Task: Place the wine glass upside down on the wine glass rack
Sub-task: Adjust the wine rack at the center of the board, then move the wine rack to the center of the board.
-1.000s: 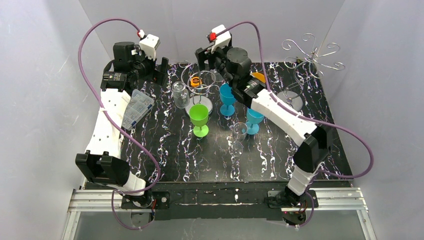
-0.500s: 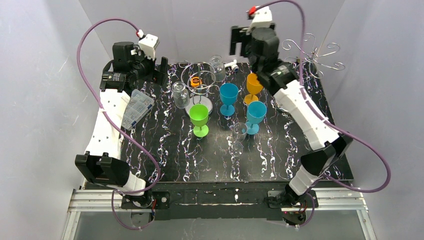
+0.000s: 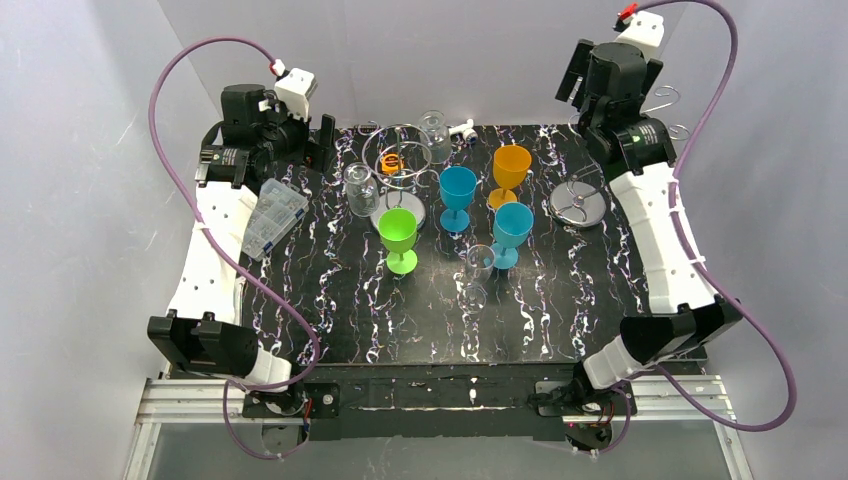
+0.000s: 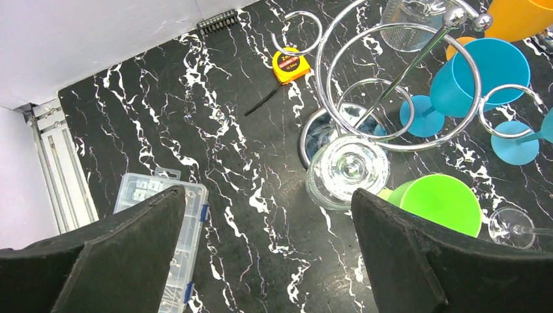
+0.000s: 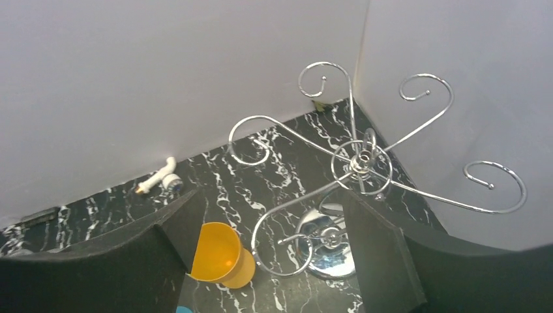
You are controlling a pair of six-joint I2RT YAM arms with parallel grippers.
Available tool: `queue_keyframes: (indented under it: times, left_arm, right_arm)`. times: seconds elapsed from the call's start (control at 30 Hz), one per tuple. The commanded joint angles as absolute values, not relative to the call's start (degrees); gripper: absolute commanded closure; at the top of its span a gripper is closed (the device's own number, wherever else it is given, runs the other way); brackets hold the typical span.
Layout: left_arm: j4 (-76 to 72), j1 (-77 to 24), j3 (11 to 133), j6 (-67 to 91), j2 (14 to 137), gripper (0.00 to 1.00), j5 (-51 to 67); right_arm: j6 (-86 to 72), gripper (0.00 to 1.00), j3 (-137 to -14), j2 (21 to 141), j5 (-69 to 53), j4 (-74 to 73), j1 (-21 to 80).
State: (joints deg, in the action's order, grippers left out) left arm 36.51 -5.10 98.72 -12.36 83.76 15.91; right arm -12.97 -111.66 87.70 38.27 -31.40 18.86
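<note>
Presently right tool (image 5: 269, 195) and left tool (image 4: 267, 192) gape empty; orange goblet (image 5: 218, 254) stands beside wine glass rack (image 5: 360, 163).

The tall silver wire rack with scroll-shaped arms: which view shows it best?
Right wrist view: the tall silver wire rack appears nearly whole, with curled arms, post and base. Top external shows mainly its round base; the scrolls are mostly hidden. Left wrist does not show it.

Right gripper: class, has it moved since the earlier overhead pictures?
Yes. The right gripper swung right, from the loop-ring stand to above the wine glass rack.
</note>
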Motion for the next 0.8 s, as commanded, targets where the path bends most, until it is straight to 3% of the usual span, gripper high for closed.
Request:
queue_keyframes:
  times: [0.0, 0.53, 0.77]
  left_arm:
    - [37.4, -5.0, 99.4, -12.3, 80.6, 0.02, 17.3]
    - [36.7, -5.0, 97.6, -13.1, 79.4, 0.02, 17.7]
    - [36.0, -5.0, 96.3, -13.1, 78.5, 0.02, 17.9]
  right_arm:
    - [-15.1, 0.16, -111.8, 89.7, 39.2, -34.0, 17.0]
    - [-22.8, 0.16, -100.2, 86.9, 37.9, -35.1, 16.6]
    - [-21.9, 0.16, -101.9, 88.2, 37.4, -32.1, 16.1]
